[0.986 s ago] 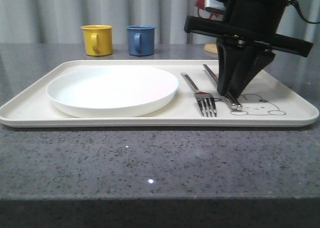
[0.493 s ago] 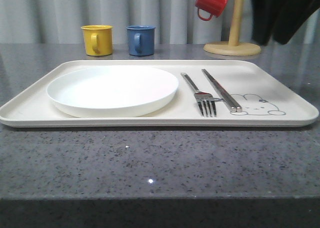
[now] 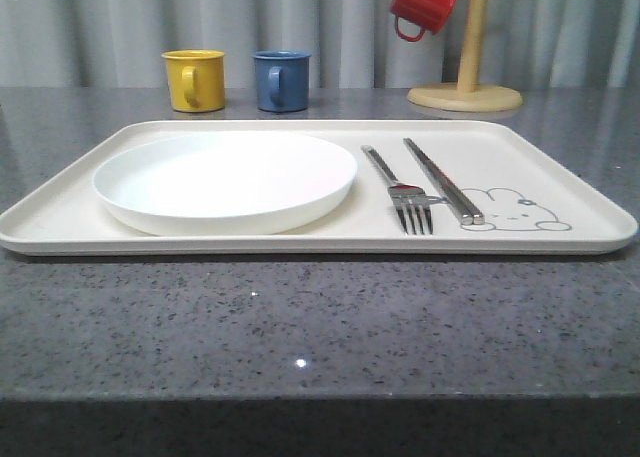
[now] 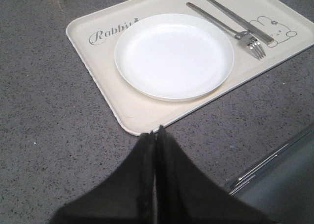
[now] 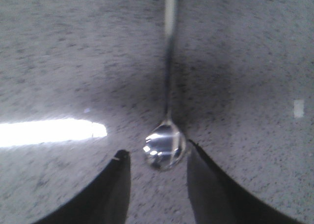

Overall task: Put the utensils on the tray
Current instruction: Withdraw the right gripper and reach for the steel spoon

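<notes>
The cream tray (image 3: 560, 182) lies on the grey counter and carries a round white plate (image 3: 225, 177) on its left half. To the plate's right, a steel fork (image 3: 400, 189) and a pair of steel chopsticks (image 3: 443, 182) lie side by side near the rabbit drawing. The left wrist view takes in the tray (image 4: 93, 62), plate (image 4: 174, 55), fork (image 4: 221, 22) and chopsticks (image 4: 235, 17). My left gripper (image 4: 156, 132) is shut and empty, held well above the counter. A steel spoon (image 5: 164, 149) lies on the counter, its bowl between the fingertips of my open right gripper (image 5: 157, 153); that view is blurred.
A yellow mug (image 3: 194, 79) and a blue mug (image 3: 281, 80) stand behind the tray. A red mug (image 3: 424, 5) hangs on a wooden mug tree (image 3: 468, 72) at the back right. A metal ledge (image 4: 260, 170) runs along the counter below my left gripper.
My right gripper stood over the chopsticks on the tray a second ago, then rose to the upper right and left the front view. The chopsticks stay on the tray.
</notes>
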Controlling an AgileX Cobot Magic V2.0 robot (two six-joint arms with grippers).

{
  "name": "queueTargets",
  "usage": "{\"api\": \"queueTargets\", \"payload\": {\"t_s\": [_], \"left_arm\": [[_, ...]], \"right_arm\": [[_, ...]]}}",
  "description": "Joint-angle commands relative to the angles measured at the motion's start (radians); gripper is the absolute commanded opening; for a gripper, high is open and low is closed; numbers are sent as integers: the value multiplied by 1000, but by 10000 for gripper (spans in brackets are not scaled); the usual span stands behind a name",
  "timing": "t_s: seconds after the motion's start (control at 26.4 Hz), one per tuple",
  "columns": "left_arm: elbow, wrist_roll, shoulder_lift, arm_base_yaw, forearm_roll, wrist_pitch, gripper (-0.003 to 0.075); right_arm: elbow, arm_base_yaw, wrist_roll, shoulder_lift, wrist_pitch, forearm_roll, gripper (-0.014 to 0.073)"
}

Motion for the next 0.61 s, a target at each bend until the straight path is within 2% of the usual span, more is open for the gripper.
{"api": "queueTargets", "payload": {"t_s": [0.0, 0.27, 0.57], "left_arm": [[-26, -9, 3, -9, 0, -69, -18], [-26, -9, 3, -9, 0, -69, -18], [-26, -9, 3, -9, 0, -69, -18]], "right_arm": [[-28, -41, -23, 15, -71, 25, 316], [-28, -40, -38, 119, -148, 16, 316], [-28, -40, -38, 182, -159, 16, 316]]}}
